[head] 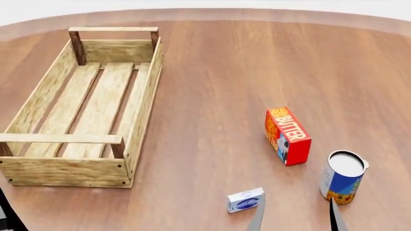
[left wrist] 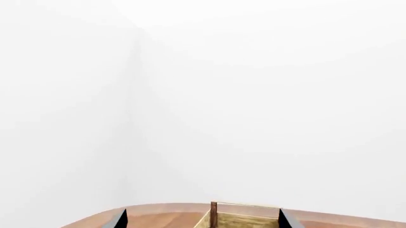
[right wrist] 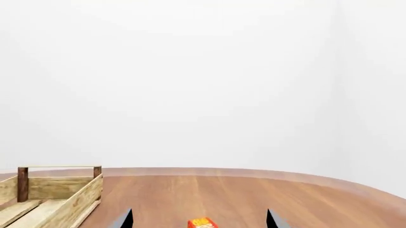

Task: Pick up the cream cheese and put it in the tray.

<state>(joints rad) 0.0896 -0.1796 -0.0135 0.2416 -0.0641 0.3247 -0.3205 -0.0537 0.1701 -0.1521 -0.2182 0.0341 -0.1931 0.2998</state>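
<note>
While the tray [head: 144, 103] occupies the left of the head view, the butter box [head: 287, 135], lettered "BUTTER", lies centre-right and the cream cheese [head: 245, 200] lower centre. It is probably light and rigid; grip its long sides. Its oval logo is unreadable. Right gripper [head: 295, 216]: fingers spread, empty. Left gripper [left wrist: 203, 219]: likewise spread.

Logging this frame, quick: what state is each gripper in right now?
Left gripper: jaws spread apart, open, holding nothing.
Right gripper: jaws spread apart, open, holding nothing; the cream cheese sits on the table.
</note>
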